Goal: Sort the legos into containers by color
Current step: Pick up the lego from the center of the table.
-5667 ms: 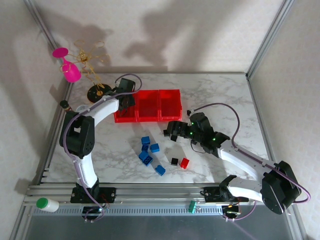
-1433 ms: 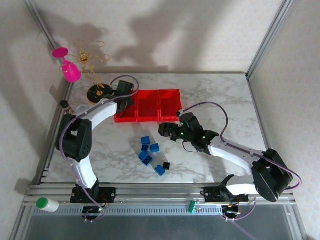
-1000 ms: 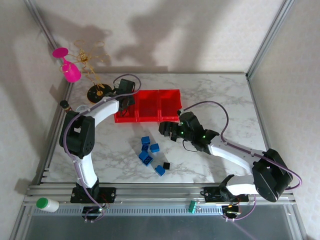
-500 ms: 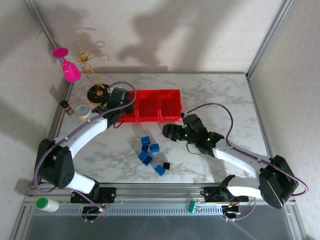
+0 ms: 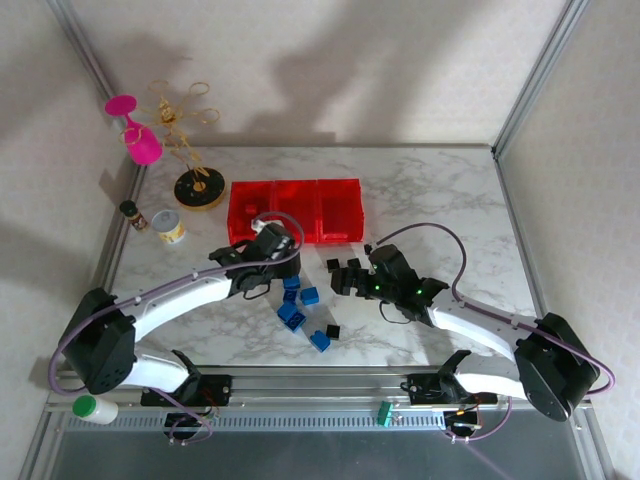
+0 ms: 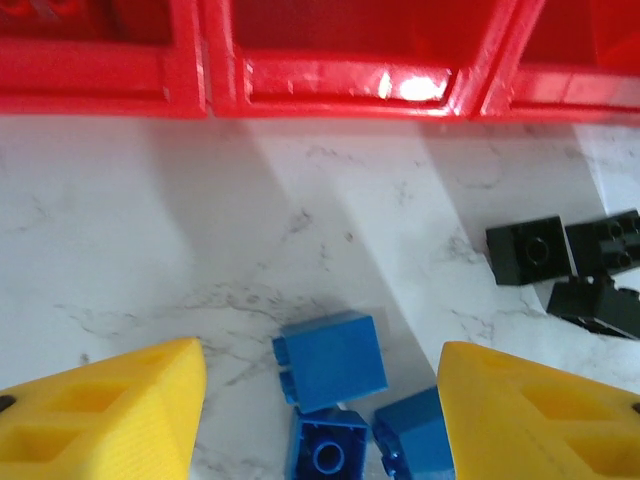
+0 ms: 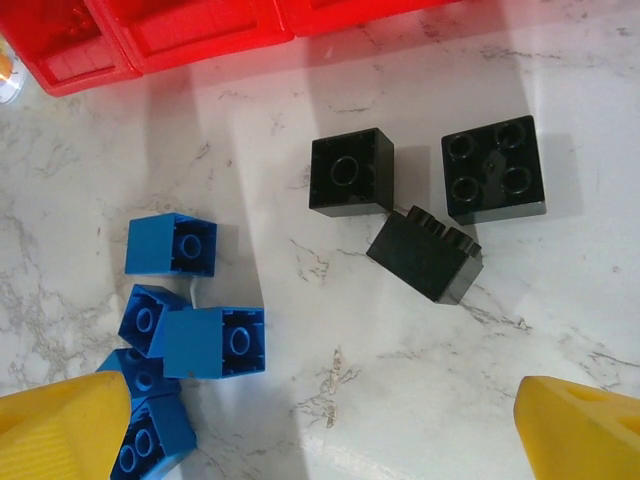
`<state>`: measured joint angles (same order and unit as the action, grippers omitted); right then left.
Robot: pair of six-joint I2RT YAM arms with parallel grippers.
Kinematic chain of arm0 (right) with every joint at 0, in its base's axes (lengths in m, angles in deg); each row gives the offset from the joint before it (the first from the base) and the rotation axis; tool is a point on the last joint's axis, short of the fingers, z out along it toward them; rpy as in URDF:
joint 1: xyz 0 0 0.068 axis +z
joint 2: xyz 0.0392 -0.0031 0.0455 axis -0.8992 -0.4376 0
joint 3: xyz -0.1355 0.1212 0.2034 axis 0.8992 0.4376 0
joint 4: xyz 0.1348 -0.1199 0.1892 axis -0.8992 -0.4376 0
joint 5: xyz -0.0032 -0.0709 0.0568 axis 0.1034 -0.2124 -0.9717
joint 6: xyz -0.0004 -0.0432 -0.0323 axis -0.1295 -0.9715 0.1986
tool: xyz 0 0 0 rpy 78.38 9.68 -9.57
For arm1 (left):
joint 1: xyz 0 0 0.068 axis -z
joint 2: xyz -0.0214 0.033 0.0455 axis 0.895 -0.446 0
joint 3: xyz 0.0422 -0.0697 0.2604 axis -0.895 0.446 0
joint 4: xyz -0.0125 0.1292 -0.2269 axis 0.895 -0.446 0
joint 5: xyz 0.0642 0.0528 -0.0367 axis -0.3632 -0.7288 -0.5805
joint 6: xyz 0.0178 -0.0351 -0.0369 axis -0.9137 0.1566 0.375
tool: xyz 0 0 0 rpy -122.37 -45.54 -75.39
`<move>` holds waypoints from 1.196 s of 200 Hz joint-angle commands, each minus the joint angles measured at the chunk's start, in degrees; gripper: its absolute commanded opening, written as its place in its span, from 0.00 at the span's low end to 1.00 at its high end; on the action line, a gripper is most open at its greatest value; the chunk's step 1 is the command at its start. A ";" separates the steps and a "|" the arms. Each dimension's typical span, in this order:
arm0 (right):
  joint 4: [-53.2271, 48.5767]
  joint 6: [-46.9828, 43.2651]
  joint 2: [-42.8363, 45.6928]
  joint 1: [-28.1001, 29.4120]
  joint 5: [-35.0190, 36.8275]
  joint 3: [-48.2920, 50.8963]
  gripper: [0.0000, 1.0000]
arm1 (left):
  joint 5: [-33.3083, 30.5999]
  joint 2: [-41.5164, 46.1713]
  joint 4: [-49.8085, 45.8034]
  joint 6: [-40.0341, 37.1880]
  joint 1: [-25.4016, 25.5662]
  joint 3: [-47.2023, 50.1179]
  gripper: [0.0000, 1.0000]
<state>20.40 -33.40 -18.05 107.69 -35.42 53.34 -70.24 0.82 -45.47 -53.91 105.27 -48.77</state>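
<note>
Legos (image 5: 291, 312) in blue lie on the surface (image 5: 430, 200) at 6 o'clock of the containers (image 5: 293, 210). Your left end effector (image 6: 318, 375) has swung down from them, open over blue, so a pick looks next; right end effector (image 7: 320, 440) open, empty.

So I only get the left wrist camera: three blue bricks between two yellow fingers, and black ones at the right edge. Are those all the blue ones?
Observer: No. The top camera shows another blue brick lying off on its own, closer to the robot.
Operator: And what is the other arm doing?
Observer: The right gripper stands open, and its camera looks down on the three black bricks at your edge.
</note>
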 commanded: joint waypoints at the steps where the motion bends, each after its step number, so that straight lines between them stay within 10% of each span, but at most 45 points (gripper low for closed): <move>1: 1.81 0.34 0.15 -0.17 0.54 0.46 0.99 | -0.24 -3.08 -0.30 2.58 1.60 0.73 0.65; 114: 1.39 0.20 1.20 -0.17 1.59 0.79 0.99 | 0.72 -16.66 5.21 4.33 2.36 -2.04 0.70; 239: 1.42 -0.02 1.02 -0.32 1.76 -0.35 0.99 | -1.86 -12.74 3.38 3.76 2.36 -3.28 0.47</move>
<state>21.83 -33.42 -17.75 107.69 -35.14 53.75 -69.67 -16.09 -40.11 -50.04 107.30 -49.56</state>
